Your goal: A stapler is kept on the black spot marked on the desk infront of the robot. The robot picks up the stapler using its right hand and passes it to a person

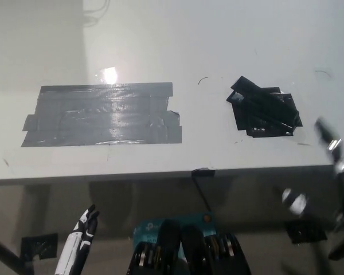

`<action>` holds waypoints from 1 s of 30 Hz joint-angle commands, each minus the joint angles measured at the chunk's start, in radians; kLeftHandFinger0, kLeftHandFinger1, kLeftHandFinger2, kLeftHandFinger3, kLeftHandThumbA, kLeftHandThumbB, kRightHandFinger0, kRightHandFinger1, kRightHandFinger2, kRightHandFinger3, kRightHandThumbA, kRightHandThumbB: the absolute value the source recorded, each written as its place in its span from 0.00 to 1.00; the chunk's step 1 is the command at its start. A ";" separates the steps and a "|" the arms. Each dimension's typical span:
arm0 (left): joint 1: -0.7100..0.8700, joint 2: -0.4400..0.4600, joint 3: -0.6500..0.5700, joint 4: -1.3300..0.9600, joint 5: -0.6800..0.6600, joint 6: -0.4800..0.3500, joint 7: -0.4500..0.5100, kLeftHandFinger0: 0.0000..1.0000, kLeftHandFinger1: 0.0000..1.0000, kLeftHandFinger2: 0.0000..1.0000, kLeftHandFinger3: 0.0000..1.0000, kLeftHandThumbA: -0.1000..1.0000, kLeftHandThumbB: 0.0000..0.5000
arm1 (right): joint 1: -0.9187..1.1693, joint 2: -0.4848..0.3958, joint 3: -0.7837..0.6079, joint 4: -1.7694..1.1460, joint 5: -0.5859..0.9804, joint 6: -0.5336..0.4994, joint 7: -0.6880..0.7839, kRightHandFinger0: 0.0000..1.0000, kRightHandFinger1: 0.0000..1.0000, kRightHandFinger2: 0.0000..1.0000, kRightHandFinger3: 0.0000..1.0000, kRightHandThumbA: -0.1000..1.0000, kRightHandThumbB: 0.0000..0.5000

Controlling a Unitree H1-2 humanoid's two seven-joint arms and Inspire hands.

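The black stapler (258, 98) lies slantwise on the black tape spot (275, 127) at the right of the white desk (160, 46). My black right hand (332, 172) is at the picture's right edge, blurred, just off the desk's front right corner and to the lower right of the stapler. It is open with its fingers (327, 137) spread, and it holds nothing. My white left hand (80, 236) rests low at the lower left, below the desk's front edge, fingers stretched out and empty.
A large patch of grey tape (103, 114) covers the left half of the desk. The desk's front edge (160, 173) runs across the middle of the picture. Small black tape marks (39, 247) lie on the floor below.
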 commanded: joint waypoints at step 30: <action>-0.037 -0.005 -0.002 0.013 0.033 -0.052 0.023 1.00 1.00 1.00 1.00 1.00 0.83 | -1.003 -0.113 0.206 1.203 -0.113 0.376 0.333 1.00 1.00 1.00 1.00 1.00 0.62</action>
